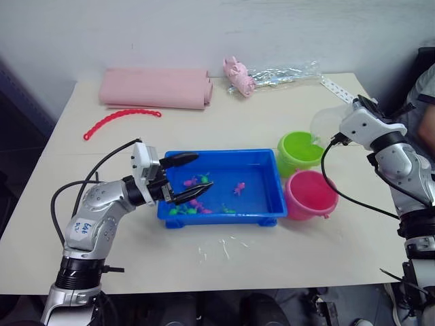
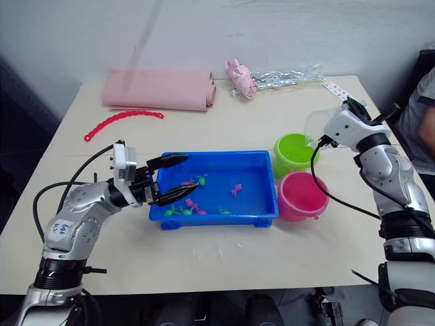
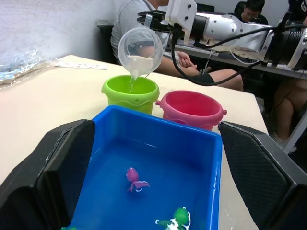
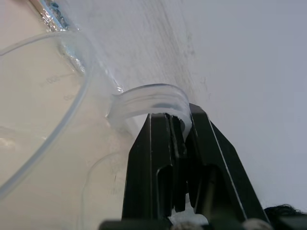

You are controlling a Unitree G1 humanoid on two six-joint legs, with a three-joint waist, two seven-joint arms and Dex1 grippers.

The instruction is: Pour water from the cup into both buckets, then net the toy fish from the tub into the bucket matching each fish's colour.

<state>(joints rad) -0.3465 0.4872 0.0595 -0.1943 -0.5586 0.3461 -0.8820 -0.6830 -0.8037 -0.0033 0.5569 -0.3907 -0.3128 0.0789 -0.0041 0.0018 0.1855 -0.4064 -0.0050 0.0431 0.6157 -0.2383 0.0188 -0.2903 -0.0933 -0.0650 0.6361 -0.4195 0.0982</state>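
Note:
The clear cup (image 1: 326, 122) hangs tilted over the lime green bucket (image 1: 299, 151), and a thin stream of water runs from its spout (image 3: 134, 76) into that bucket. My right gripper (image 4: 178, 127) is shut on the cup's handle (image 4: 148, 103). The pink bucket (image 1: 310, 193) stands right beside the green one, nearer the table's front. The blue tub (image 1: 221, 153) holds water and several toy fish, pink (image 1: 238, 187) and green (image 3: 178, 218). Over the tub's left end, my left gripper (image 1: 202, 171) is open with nothing between its fingers.
A folded pink cloth (image 1: 155, 88), a red plastic chain (image 1: 121, 119), a pale pink pig toy (image 1: 238, 75) and a clear plastic bag (image 1: 285, 73) lie at the back of the table. A person (image 1: 425, 102) sits at the right edge.

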